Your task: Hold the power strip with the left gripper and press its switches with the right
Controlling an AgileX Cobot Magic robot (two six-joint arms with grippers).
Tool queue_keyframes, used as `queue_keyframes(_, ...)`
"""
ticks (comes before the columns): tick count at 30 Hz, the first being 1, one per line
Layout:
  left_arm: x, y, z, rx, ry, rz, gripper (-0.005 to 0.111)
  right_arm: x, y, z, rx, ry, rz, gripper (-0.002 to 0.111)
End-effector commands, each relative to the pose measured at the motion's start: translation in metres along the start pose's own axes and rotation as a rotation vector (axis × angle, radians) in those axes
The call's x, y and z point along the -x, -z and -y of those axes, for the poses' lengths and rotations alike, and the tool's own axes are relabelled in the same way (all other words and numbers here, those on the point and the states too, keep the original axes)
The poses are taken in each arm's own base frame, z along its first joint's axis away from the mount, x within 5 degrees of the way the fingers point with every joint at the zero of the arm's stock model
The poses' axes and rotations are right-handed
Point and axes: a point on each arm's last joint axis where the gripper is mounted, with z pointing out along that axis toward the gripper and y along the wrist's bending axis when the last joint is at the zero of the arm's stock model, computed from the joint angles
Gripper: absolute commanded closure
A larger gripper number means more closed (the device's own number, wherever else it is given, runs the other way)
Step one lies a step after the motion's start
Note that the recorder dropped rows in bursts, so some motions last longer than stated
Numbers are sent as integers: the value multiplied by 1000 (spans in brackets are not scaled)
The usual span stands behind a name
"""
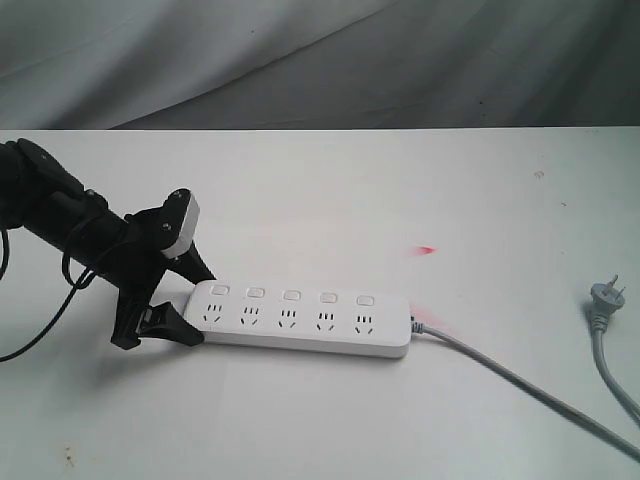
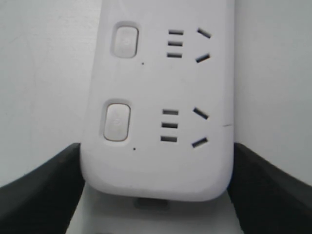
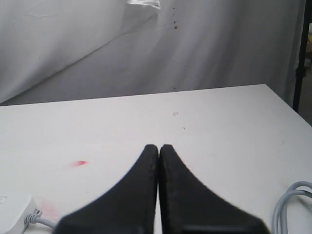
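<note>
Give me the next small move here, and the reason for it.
Probably bring the right tool, shut and off to the side of the power strip, over toward the switches. The left tool seems clamped across the strip's end, and nothing touches any switch yet.

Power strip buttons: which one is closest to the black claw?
The end switch, leftmost in the exterior view, right beside the left gripper; the other four sit farther along the power strip.
</note>
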Motion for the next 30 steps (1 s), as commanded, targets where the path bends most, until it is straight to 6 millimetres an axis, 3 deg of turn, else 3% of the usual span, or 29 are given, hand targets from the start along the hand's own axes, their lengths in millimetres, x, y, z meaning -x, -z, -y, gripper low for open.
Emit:
queue_keyframes(1, 4, 0, -1, 11, -13, 2, 107, -12, -4, 1, -9, -1, -11, 108)
queue_keyframes(8, 4, 0, -1, 11, -13, 2, 107, -31, -7, 3, -15, -3, -104, 108)
queue_keyframes(30, 4, 0, -1, 11, -13, 2, 107, -31, -7, 3, -15, -5, -107, 108)
